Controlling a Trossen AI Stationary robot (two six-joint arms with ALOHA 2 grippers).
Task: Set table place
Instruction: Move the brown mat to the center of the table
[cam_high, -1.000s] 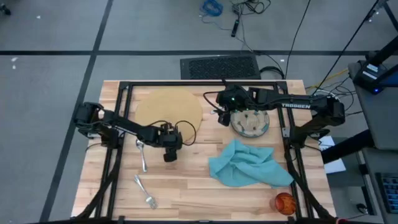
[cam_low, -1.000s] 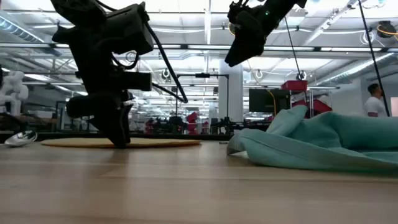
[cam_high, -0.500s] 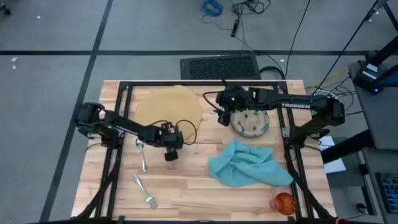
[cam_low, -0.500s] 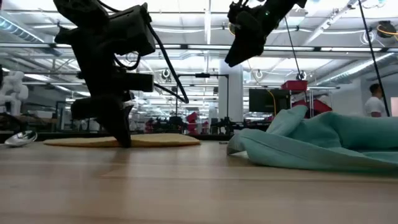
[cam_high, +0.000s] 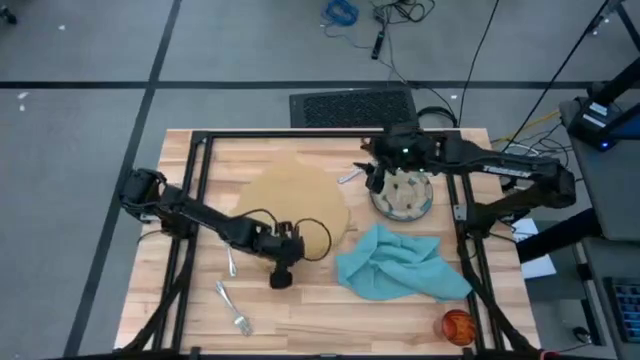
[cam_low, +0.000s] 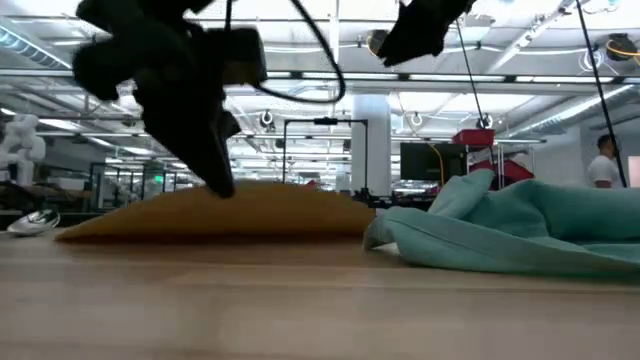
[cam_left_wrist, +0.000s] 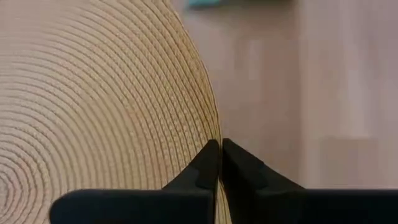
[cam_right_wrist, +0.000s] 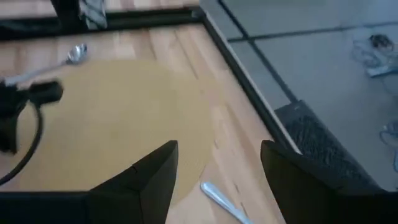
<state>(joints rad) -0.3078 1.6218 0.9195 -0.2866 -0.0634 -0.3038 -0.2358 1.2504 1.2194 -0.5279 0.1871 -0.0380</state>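
Placemat (cam_high: 297, 198), round and tan, lies on the table (cam_high: 300, 310) left of centre, its near edge pinched between the closed fingers of the left gripper (cam_left_wrist: 219, 163); in the low view that edge is lifted off the wood and the mat slopes up toward the gripper. Nearest the front edge of the table lie a fork (cam_high: 232, 308) to the left and a small orange cup (cam_high: 456, 325) at the right corner. Just behind the fork, a spoon (cam_high: 230, 263) lies under the left arm. Right of the left gripper, the teal napkin (cam_high: 400, 262) sits in a crumpled heap, close beside the placemat. Behind the napkin stands the speckled grey dish (cam_high: 403, 196). The right gripper (cam_right_wrist: 217, 165) hangs above the table at the dish's left rim, near the far right part of the placemat, its fingers spread apart and holding nothing. A knife (cam_high: 351, 175) lies on the wood just beside that gripper, at the far edge of the placemat.
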